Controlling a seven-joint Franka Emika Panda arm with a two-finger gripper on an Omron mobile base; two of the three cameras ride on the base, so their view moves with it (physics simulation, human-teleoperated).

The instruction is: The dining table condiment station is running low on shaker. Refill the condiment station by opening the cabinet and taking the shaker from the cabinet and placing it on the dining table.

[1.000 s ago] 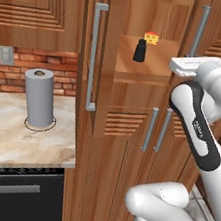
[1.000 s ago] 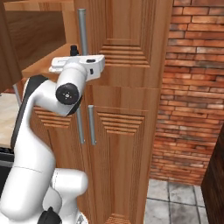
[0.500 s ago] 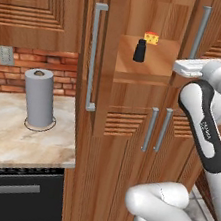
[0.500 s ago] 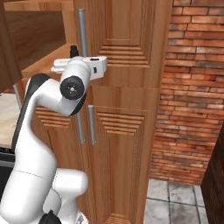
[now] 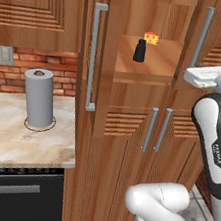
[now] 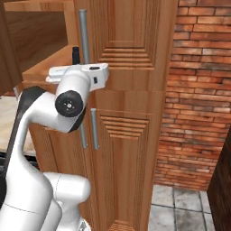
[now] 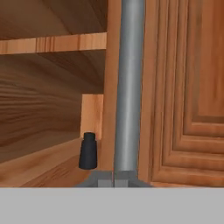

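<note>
Kitchen: I'm parked at the reddish-brown cabinet [image 5: 128, 135], brick wall [image 6: 198, 99] to its right.
Gripper: my gripper [image 7: 113, 177] has its tips pressed together, nothing between them, right in front of the grey bar handle [image 7: 129, 87] of the slightly open right door [image 6: 131, 40]; touching or not, can't tell.
Left door: swung open [image 5: 108, 56], own long handle [image 5: 94, 57] facing me.
Shaker: small black shaker [image 5: 139, 51] upright on the open shelf [image 5: 145, 62], left of my handle in the hand view [image 7: 88, 151].
Cheese: yellow wedge [image 5: 151, 38] just behind the shaker.
Lower doors: louvered, shut, short handles [image 5: 157, 129].
Counter: beige stone top [image 5: 18, 133] on the left, paper towel roll [image 5: 38, 98] standing on it.
</note>
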